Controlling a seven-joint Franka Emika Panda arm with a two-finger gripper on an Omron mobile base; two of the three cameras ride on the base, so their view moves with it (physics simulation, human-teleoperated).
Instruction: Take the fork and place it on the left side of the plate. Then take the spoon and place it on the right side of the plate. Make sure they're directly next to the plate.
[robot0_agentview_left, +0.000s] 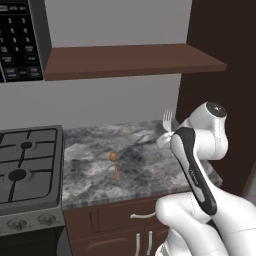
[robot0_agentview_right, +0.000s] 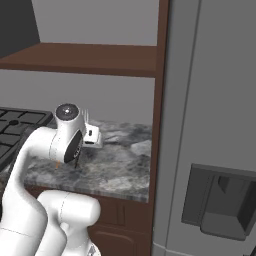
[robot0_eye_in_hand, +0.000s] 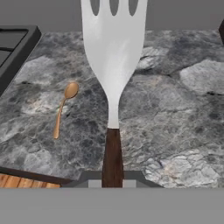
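Note:
My gripper (robot0_eye_in_hand: 112, 178) is shut on the fork's dark brown handle, and the fork (robot0_eye_in_hand: 113, 65) stands out from the hand, lifted above the counter with its silver tines away from the hand. The tines (robot0_agentview_left: 167, 119) poke up behind the arm's wrist at the counter's right end, and they also show above the white hand (robot0_agentview_right: 93, 135). The orange-tan spoon (robot0_agentview_left: 115, 165) lies flat on the grey marble counter (robot0_agentview_left: 140, 160), left of and lower than the gripper, bowl toward the wall. In the hand view the spoon (robot0_eye_in_hand: 64, 107) lies left of the fork. The plate is out of view.
A gas stove (robot0_agentview_left: 25, 165) borders the counter on the left, with a microwave (robot0_agentview_left: 20, 40) above it. A brown shelf (robot0_agentview_left: 125, 60) hangs over the counter. A dark cabinet panel (robot0_agentview_left: 215, 75) and a grey fridge (robot0_agentview_right: 215, 125) close off the right side.

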